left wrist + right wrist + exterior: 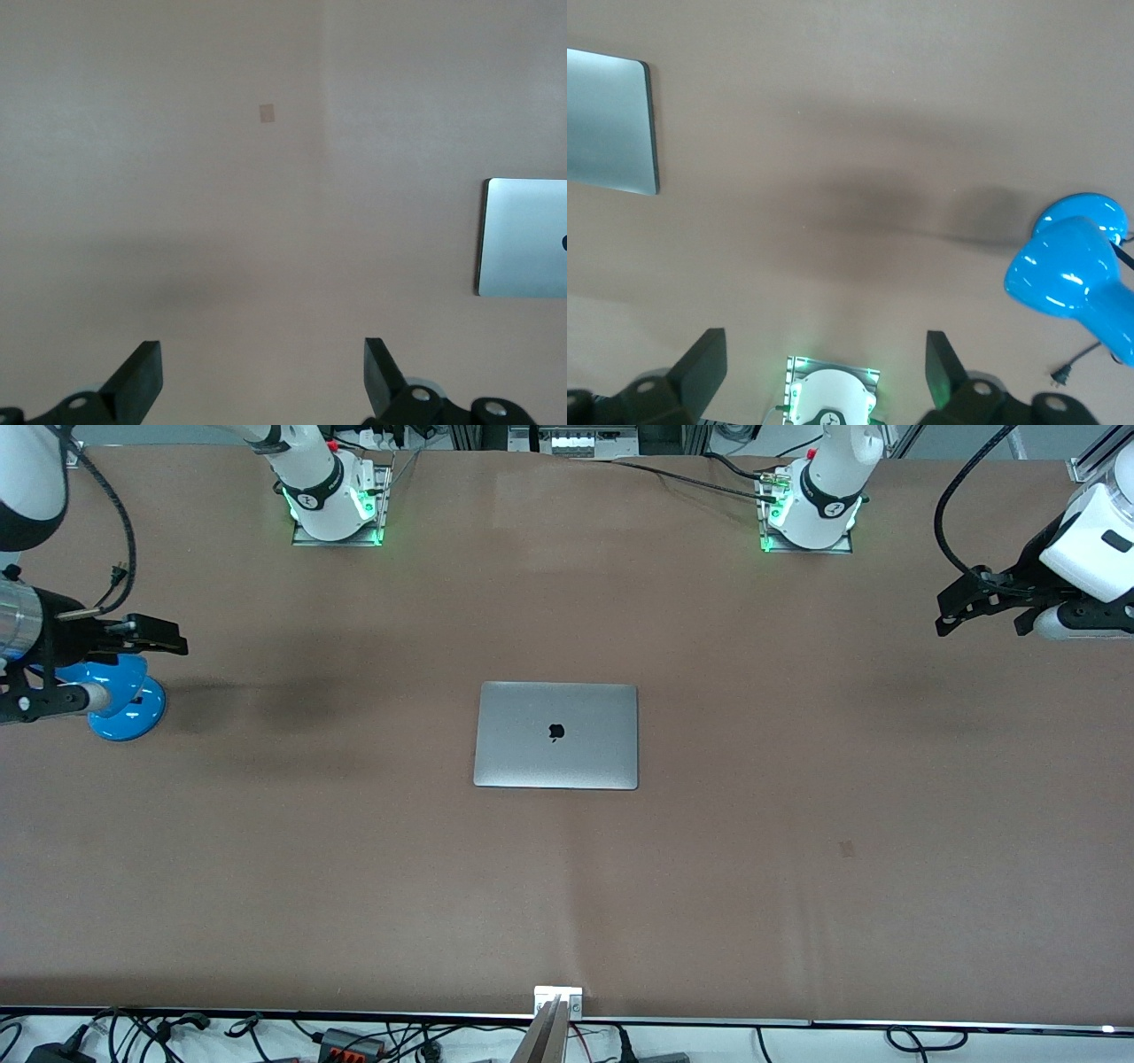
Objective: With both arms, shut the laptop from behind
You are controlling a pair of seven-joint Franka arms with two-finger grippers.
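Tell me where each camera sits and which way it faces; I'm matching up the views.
Front view: high across the table, facing both arm bases; shows the closed laptop, blue lamp, right claw and left claw.
Left wrist view: looks down past the open left claw at the table.
Right wrist view: looks down past the open right claw; lamp visible.
All three share the laptop.

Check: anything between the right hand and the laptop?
Nothing: bare table between right hand and closed laptop, per the front view; blue lamp sits under the hand.
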